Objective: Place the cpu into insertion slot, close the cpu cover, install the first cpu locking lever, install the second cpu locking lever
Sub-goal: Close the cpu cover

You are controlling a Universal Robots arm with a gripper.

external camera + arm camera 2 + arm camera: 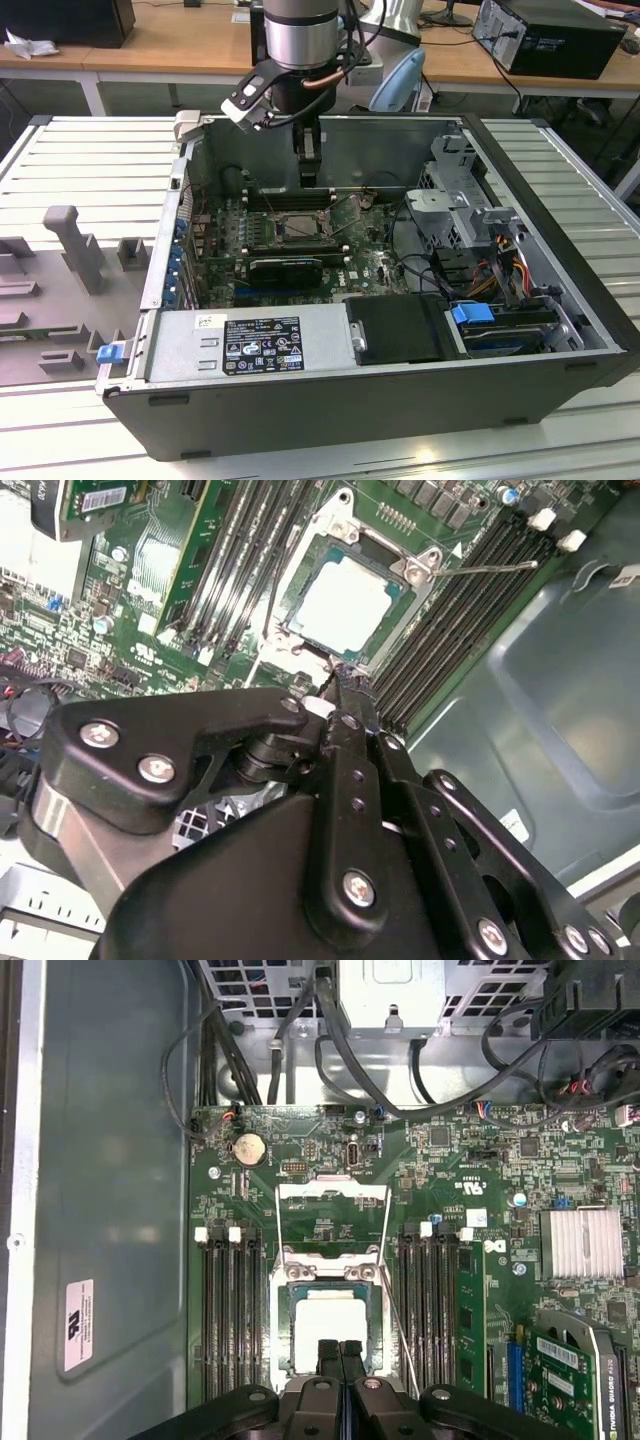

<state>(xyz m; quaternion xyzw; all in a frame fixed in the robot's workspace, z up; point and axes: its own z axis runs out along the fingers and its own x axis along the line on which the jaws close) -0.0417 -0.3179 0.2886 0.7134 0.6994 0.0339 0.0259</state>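
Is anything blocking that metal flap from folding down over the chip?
Nothing visible lies on the cpu in the insertion slot. The cpu cover stands open on one side. The shut gripper hangs over the slot's opposite edge, the one thing above it.

Cpu point(330, 1332) in insertion slot point(281, 1340), cpu cover point(331, 1192) open

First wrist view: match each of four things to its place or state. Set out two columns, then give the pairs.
Things:
1. cpu
2. cpu cover
3. gripper
4. memory slots

States:
A. flipped open, green board showing through its window
B. shut
C. seated in the insertion slot
D. black, on both sides of that slot

Pairs: 1-C, 2-A, 3-B, 4-D
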